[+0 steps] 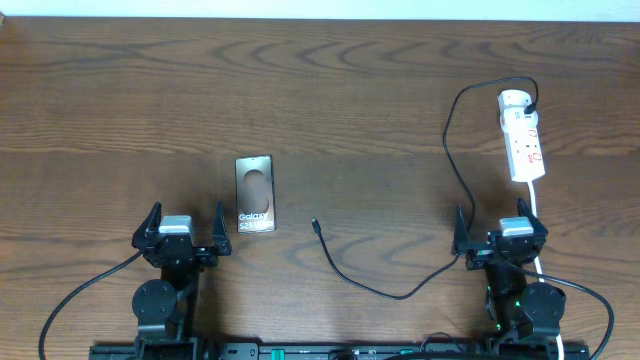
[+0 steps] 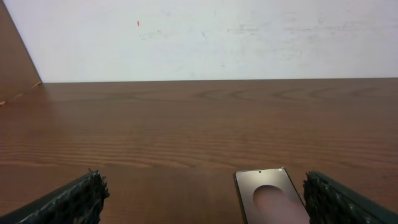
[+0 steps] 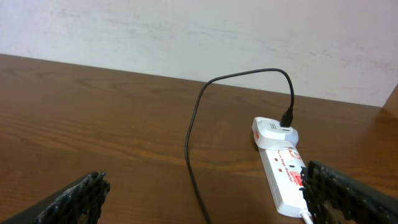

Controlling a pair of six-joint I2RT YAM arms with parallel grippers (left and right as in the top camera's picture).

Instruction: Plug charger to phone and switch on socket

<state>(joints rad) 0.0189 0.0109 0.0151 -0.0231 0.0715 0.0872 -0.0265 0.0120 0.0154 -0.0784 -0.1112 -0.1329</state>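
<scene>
From overhead I see both arms parked at the near edge of the counter (image 1: 350, 100), well apart. The left end effector (image 1: 187, 212) has its jaws spread wide and holds nothing; in the left wrist view its two black ribbed fingers (image 2: 68, 202) sit at the bottom corners with wood and the phone's far end between them. The phone (image 1: 255, 194) lies flat on the counter, lettering up with a pale oval glare on it, just ahead of that end effector and close to its right-hand finger without touching it. In the left wrist view only the phone's far end (image 2: 270, 196) shows. The right end effector (image 1: 500, 215) is also fully open and empty, with its fingers (image 3: 348, 196) wide at the frame's lower corners. The charger (image 1: 447, 140) is plugged into the rounded far end of the socket (image 1: 524, 140). From there it loops up and left, runs down past the right end effector, sags toward me, then rises to its connector tip (image 1: 316, 226). The tip rests on the wood between the two arms, near the phone's lower right corner but clear of it. The socket lies lengthwise ahead of the right end effector, red marks up, and I cannot tell its switch position.
</scene>
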